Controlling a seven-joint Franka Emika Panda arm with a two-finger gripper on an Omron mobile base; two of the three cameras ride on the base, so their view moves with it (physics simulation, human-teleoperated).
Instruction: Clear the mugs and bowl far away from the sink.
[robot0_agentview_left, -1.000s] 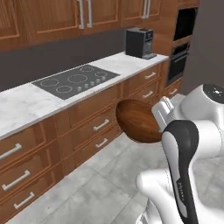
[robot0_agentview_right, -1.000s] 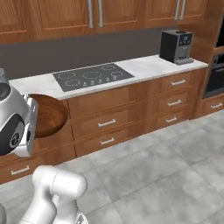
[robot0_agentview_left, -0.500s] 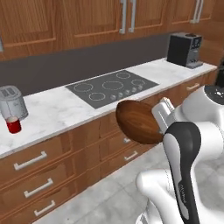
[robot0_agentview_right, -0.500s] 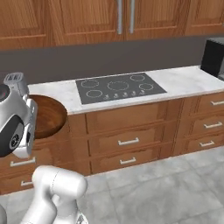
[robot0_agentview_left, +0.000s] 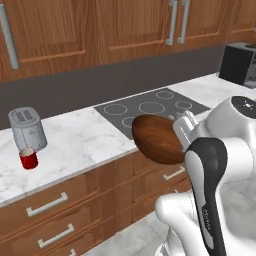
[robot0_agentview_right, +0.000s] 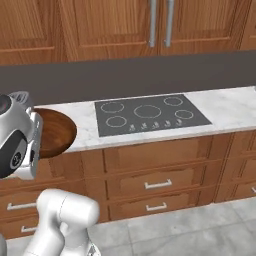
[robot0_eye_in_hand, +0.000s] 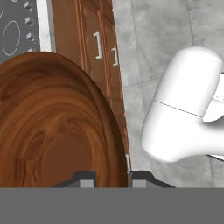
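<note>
**A:** so the base has rolled along the counter since half a second ago. The whole view slid: the stovetop (robot0_agentview_left: 150, 111) sits further right in the left base view now, and the toaster (robot0_agentview_left: 26, 129) and red mug (robot0_agentview_left: 28, 158) came well into frame. The bowl itself hasn't budged in the grip.

**B:** where's the bowl exactly?

**A:** The wooden bowl (robot0_agentview_left: 157, 139) is up in the air, tipped on its side in front of the drawers (robot0_agentview_right: 155, 185), just off the counter (robot0_agentview_left: 85, 137) edge. The gripper (robot0_eye_in_hand: 113, 178) is pinched narrow on its rim, one fingertip on each side of the wall.

**B:** which view shows that?

**A:** The hand view. The left base view has the mug standing right beside the toaster. The right base view has the bowl at the far left edge, next to the stovetop.

**B:** any labels?

**A:** There's small lettering on the arm, too blurry to read.
</note>
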